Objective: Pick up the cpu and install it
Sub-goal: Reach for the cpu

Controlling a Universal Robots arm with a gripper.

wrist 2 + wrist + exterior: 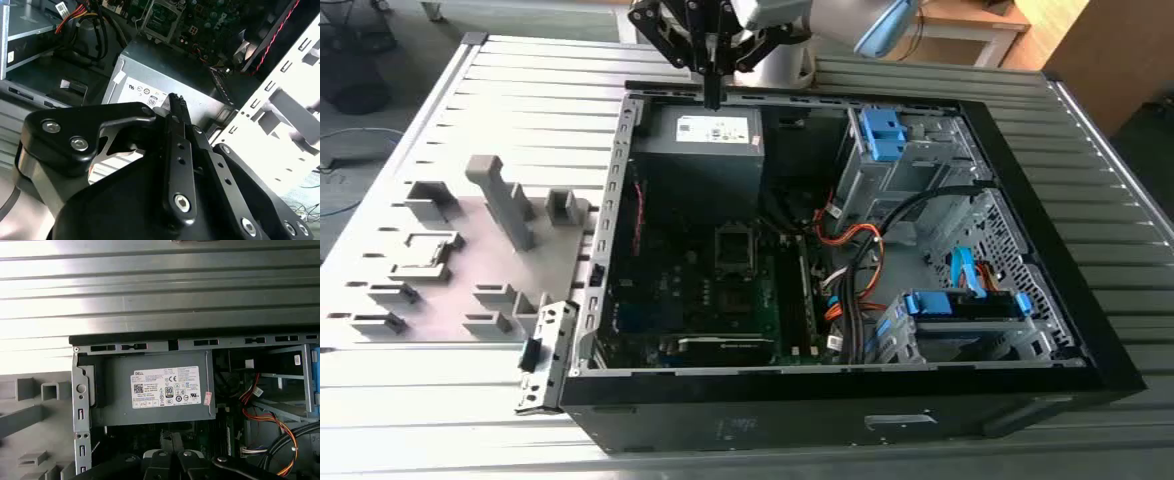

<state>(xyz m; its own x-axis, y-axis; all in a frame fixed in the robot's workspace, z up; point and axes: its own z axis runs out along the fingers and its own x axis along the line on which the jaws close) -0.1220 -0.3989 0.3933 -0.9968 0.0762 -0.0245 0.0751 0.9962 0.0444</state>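
My gripper point(714, 100) hangs over the far rim of the open computer case point(1067, 340), just above the grey power supply point(700, 140). Its two black fingers point down and are pressed together, shut, with nothing visible between them. In the second wrist view the gripper point(175, 99) tapers to a point over the power supply point(165, 85). The motherboard's socket frame point(736, 245) lies deeper in the case, well apart from the gripper; the socket frame point(161, 17) also appears in the second wrist view. The cpu is hidden from me.
A grey fixture plate with several plastic blocks point(500, 200) lies at the exterior view's left of the case. Blue drive cages point(887, 140) and orange and black cables point(854, 240) fill the case's right side. A graphics card point(720, 350) sits near the front. The labelled power supply point(155, 387) lies inside the case on the slatted table point(160, 290).
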